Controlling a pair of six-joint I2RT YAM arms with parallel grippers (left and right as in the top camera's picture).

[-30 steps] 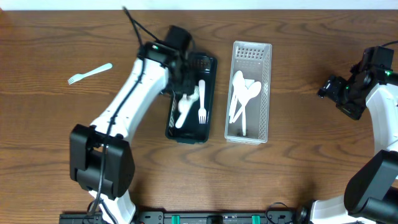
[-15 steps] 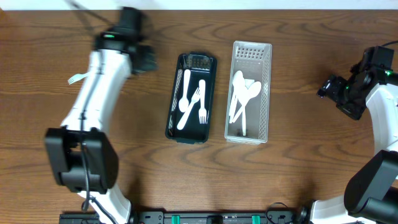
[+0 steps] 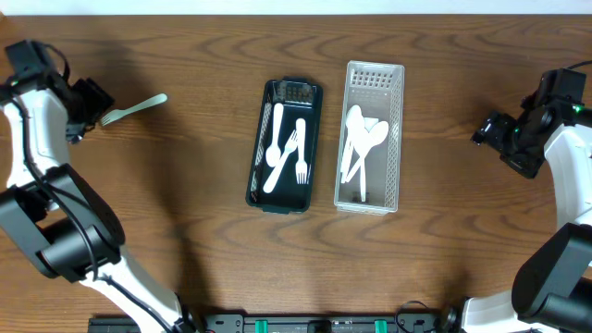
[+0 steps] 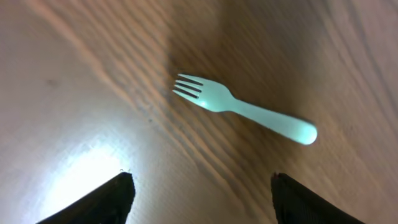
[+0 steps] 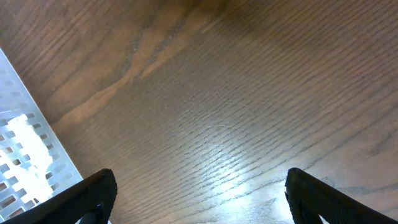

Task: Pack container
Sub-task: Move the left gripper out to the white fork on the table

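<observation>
A black container (image 3: 257, 141) sits mid-table holding white forks and a spoon (image 3: 285, 146). Right of it stands a white perforated basket (image 3: 396, 120) with several white spoons (image 3: 359, 146). A pale mint fork (image 3: 135, 108) lies alone on the wood at the far left; in the left wrist view this fork (image 4: 242, 110) lies ahead of the fingers. My left gripper (image 3: 91, 100) hovers at the fork's tine end, open and empty. My right gripper (image 3: 487, 129) stays at the far right, open over bare wood, with the basket's corner (image 5: 25, 155) at its left.
The dark wooden table (image 3: 185, 231) carries only these things. Black rails of the arm bases (image 3: 305, 324) run along the front edge.
My left arm has swung from over the black container out to the far left beside the mint fork, leaving a fork in the container. The right arm has not moved.
</observation>
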